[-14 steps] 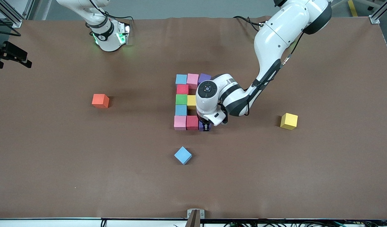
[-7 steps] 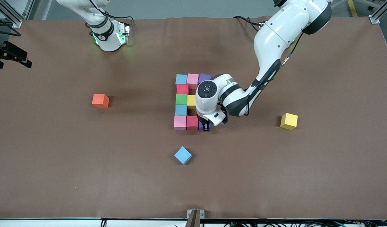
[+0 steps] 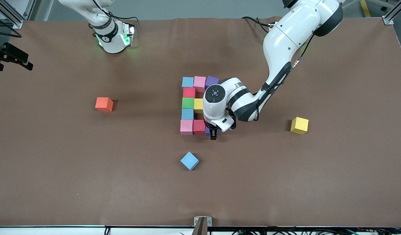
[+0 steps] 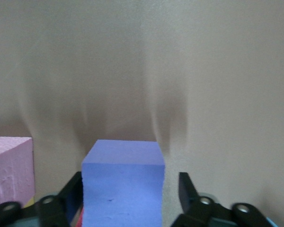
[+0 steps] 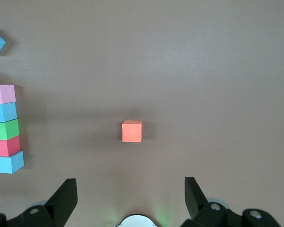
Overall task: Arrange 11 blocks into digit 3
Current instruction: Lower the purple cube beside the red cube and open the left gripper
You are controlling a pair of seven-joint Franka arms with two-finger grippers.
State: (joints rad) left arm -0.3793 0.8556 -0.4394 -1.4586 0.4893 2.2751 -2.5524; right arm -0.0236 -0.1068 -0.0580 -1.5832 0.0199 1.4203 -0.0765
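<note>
**Front view.** In the centre of the frame the blocks form a blocky figure of touching cubes. Its uppermost row is blue, pink and purple. A red cube sits below the blue one, then green with yellow beside it, then another blue. The lowest row is pink, red and a purple block, which is mostly hidden under the left gripper. The left arm's wrist covers the place beside the yellow cube, so what lies there cannot be told.

A loose blue cube lies in the lower middle of the frame, turned cornerwise. A loose yellow cube lies toward the left arm's end of the table, and an orange cube toward the right arm's end. The right arm waits by its base at the upper edge of the frame.

**Left wrist view.** The left gripper is down around the purple block, which rests on the table. Its fingers are spread, and one stands clearly apart from the cube's side. A pink block shows nearby.

**Right wrist view.** The right gripper hangs high over the table with its fingers spread wide and nothing between them. The orange cube is below it, and part of the figure shows at the frame's edge.
</note>
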